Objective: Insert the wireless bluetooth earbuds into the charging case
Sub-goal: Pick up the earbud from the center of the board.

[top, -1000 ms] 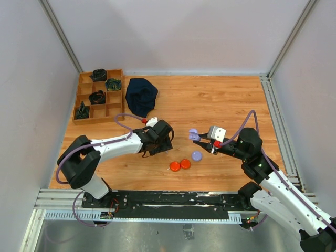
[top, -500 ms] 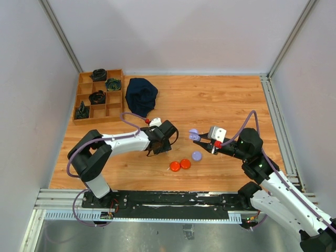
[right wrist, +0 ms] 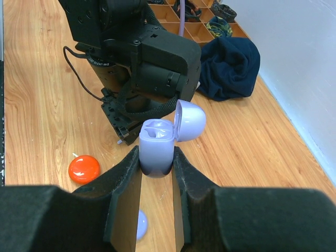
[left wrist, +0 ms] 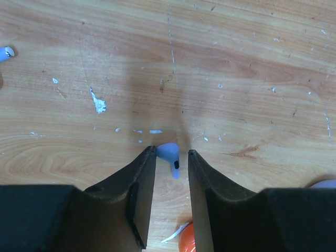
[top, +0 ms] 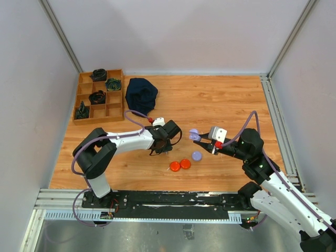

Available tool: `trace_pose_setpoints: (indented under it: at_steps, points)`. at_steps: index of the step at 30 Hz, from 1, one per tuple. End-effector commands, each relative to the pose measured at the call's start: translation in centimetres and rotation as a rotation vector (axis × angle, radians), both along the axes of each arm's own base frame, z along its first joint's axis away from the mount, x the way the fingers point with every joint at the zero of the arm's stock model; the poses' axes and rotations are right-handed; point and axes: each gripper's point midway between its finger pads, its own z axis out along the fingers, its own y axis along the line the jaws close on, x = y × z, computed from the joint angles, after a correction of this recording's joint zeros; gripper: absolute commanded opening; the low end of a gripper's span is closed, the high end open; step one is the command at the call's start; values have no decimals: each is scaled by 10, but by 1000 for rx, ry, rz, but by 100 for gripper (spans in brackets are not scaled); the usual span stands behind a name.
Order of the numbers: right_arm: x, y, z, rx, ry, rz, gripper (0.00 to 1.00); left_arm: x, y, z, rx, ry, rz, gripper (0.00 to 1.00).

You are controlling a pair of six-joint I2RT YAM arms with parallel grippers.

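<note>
A: Right gripper [right wrist: 157,164]?
B: Clamped on the charging case [right wrist: 156,143], lid flipped open.
A: Left gripper [left wrist: 171,153]?
B: Jaws apart, straddling a lavender earbud [left wrist: 167,154] on the table [left wrist: 236,79], left of the charging case.

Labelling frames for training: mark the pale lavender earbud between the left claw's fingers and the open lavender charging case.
pale lavender plastic earbud [left wrist: 167,152]: left wrist view, its rounded head.
open lavender charging case [right wrist: 156,153]: right wrist view, its lower body.
</note>
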Motion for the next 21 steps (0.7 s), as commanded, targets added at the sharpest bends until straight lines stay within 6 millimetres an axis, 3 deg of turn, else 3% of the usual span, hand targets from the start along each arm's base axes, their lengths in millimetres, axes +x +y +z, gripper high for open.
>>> trace_pose_setpoints:
  at_steps: [1, 15, 21]
  points:
    - [-4, 1, 5, 21, -17, 11, 5, -1, 8, -9, 83, 10, -23, 36]
    - [-5, 2, 7, 28, -22, 19, 5, -6, 11, -21, 140, 56, -79, 23]
    - [-6, 3, 7, 29, -20, 25, 6, -2, 12, -12, 140, 28, -79, 16]
